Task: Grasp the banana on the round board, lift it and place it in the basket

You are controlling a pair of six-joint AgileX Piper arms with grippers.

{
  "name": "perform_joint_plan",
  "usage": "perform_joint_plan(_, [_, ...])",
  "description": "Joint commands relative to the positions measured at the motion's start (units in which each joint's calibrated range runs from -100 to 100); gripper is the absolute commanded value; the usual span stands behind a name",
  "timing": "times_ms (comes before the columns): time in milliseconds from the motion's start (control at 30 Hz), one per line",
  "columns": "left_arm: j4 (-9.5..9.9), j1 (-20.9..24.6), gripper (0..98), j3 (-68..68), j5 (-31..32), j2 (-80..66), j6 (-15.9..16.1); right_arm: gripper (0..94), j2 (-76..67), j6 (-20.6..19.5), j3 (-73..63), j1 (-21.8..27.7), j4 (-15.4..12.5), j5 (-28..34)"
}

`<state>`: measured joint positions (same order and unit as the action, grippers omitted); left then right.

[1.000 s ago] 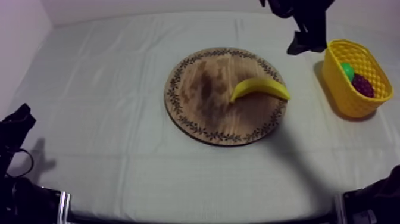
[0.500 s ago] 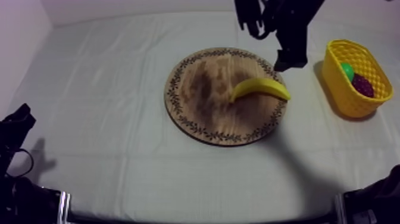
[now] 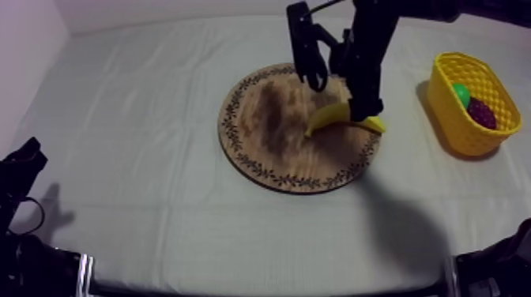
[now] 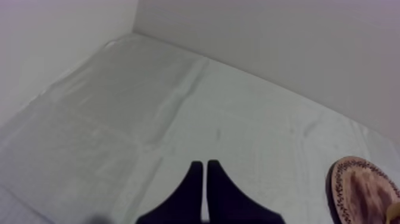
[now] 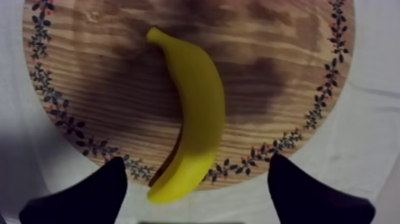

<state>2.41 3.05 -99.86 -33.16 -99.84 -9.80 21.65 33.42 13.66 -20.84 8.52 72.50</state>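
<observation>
A yellow banana [image 3: 341, 116] lies on the right half of the round wooden board [image 3: 269, 134], its stem pointing toward the board's middle. My right gripper [image 3: 341, 95] hangs over it, open, with the fingers spread wide. In the right wrist view the banana [image 5: 196, 107] lies on the board [image 5: 107, 89] between and beyond the two fingers of my right gripper [image 5: 196, 170], and no contact shows. The yellow basket [image 3: 466, 63] stands at the table's right. My left gripper [image 3: 25, 154] rests low at the left, and in its wrist view the gripper [image 4: 204, 167] is shut on nothing.
Inside the basket lie a green fruit [image 3: 460, 93] and a dark purple-red bunch of grapes [image 3: 480, 113]. An edge of the board [image 4: 363, 190] shows beyond the left gripper. Grey-white cloth [image 3: 142, 118] covers the table around the board.
My right arm has moved mostly straight down, ending above the banana. The banana and the left arm have not moved.
</observation>
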Motion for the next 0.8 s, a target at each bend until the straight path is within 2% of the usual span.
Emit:
perform_joint_plan(0, [0.01,0.02,0.1,-0.03,0.01,0.02,0.01,77.2,1.81,-0.12,-0.04,0.12,0.28,-0.53])
perform_joint_plan(400, [0.01,0.02,0.1,-0.03,0.01,0.02,0.01,75.0,7.13,-1.44,1.33,0.35,1.62,-5.09])
perform_joint_plan(633, [0.01,0.02,0.1,-0.03,0.01,0.02,0.01,67.0,8.98,-1.74,1.78,0.15,1.77,-6.05])
perform_joint_plan(767, [0.01,0.02,0.1,-0.03,0.01,0.02,0.01,55.1,9.74,-1.79,1.14,-0.07,1.74,-6.17])
